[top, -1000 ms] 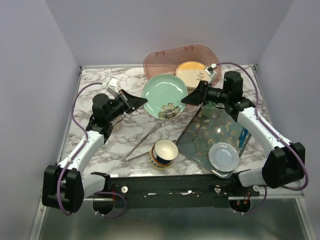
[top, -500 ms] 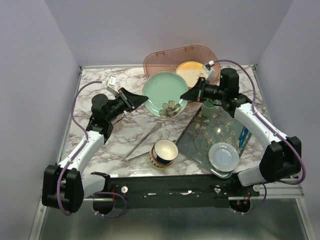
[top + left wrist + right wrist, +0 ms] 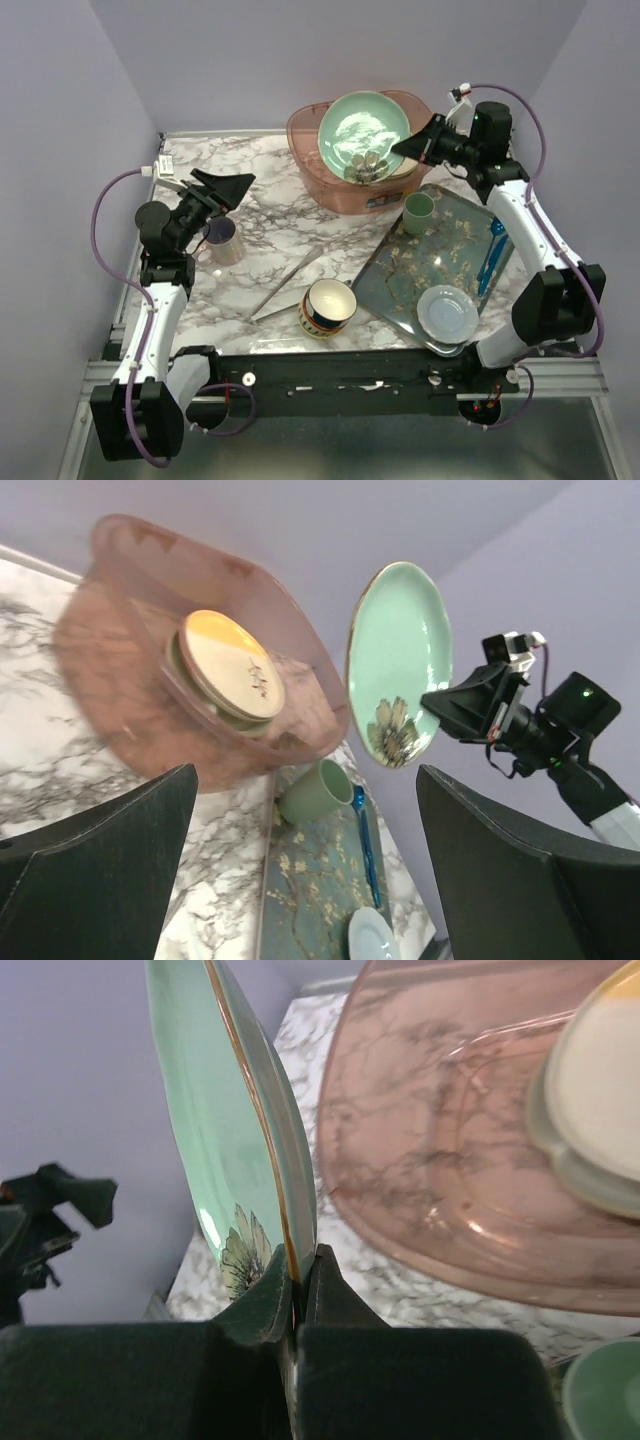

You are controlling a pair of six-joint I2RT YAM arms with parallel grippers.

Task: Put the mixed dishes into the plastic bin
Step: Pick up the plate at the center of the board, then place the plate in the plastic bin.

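step: carrying mint-green plate [image 3: 362,132] to plastic bin [image 3: 320,185], raised by its rim at 12 o'clock of bench [image 3: 270,215]; drop not yet done
right end effector [image 3: 408,147]: clamping plate rim, plate standing on edge
left end effector [image 3: 230,188]: released wide, hovering at 9 o'clock near lilac mug [image 3: 222,241]
next: likely tilting plate flat, lowering onto yellow-and-cream plate [image 3: 228,665] inside bin, then unclamping

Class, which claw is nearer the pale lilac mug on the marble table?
Left. The left claw hangs open beside the mug; the right claw is far across, gripping the mint-green plate over the pink plastic bin.
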